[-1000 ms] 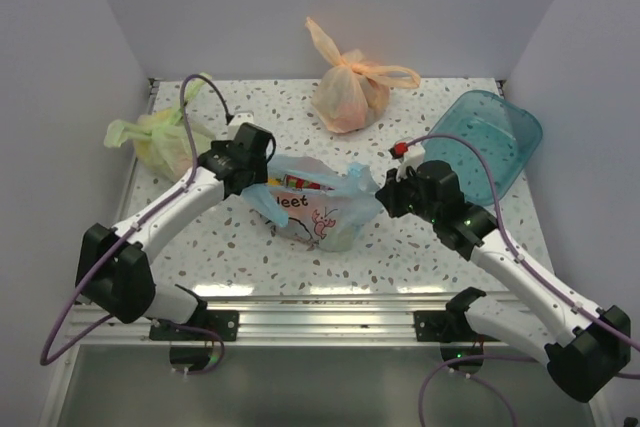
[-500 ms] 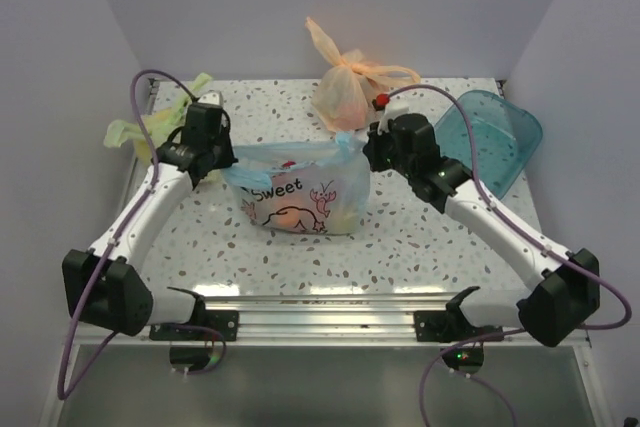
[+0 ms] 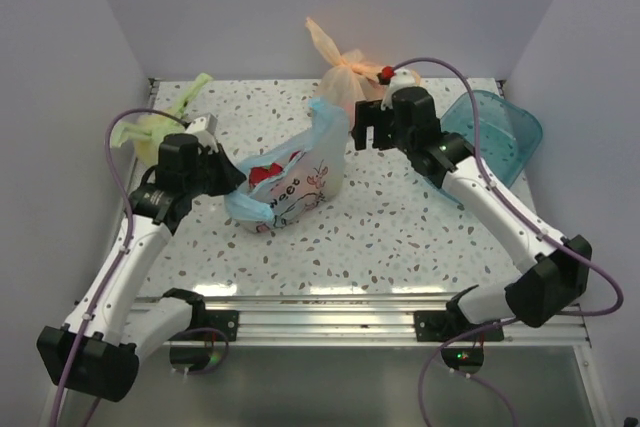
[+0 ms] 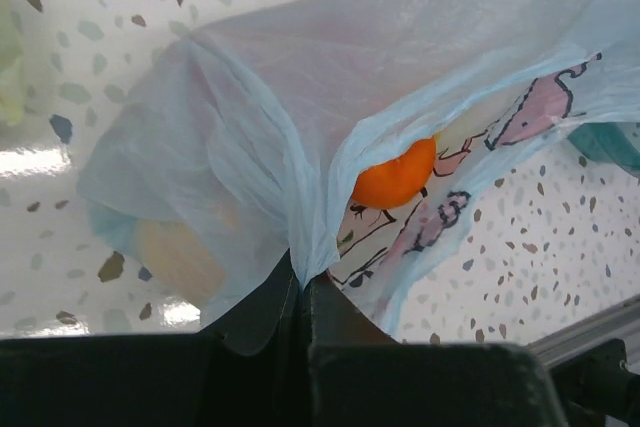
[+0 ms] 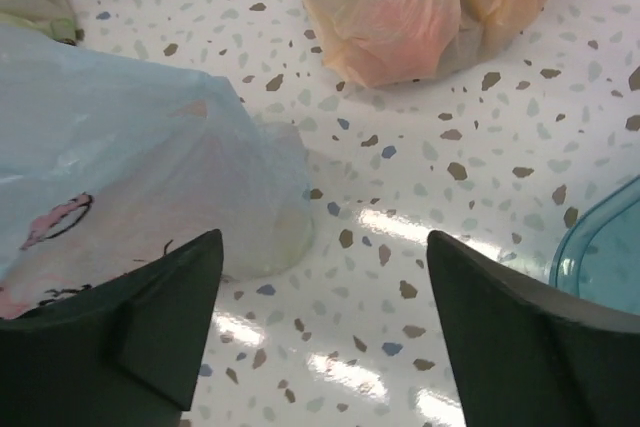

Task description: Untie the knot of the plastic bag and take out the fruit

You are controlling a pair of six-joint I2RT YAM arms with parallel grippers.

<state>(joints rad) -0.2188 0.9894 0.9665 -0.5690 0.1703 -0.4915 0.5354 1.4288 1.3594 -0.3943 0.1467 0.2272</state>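
Note:
The light blue plastic bag (image 3: pixel 300 185) with its pink cartoon print lies tilted on the table's middle. One long ear (image 3: pixel 326 119) stands up loose, and no knot shows. My left gripper (image 3: pixel 230 185) is shut on a fold of the bag's left edge (image 4: pixel 300 247). In the left wrist view an orange round fruit (image 4: pixel 396 175) peeks from the bag's mouth, and a yellowish fruit (image 4: pixel 178 255) shows through the film. My right gripper (image 3: pixel 363 133) hangs open just right of the ear, holding nothing. Its fingers (image 5: pixel 175 312) frame bare table beside the bag (image 5: pixel 130 147).
A knotted orange bag (image 3: pixel 345 87) sits at the back centre, close behind my right gripper, and shows again as the orange bag (image 5: pixel 430 7). A green bag (image 3: pixel 160 132) lies at the back left. A teal bin (image 3: pixel 495 137) stands at the right.
My right gripper has opened and let go of the bag's ear. My left gripper shut on the bag's left edge, and the bag now lies tilted.

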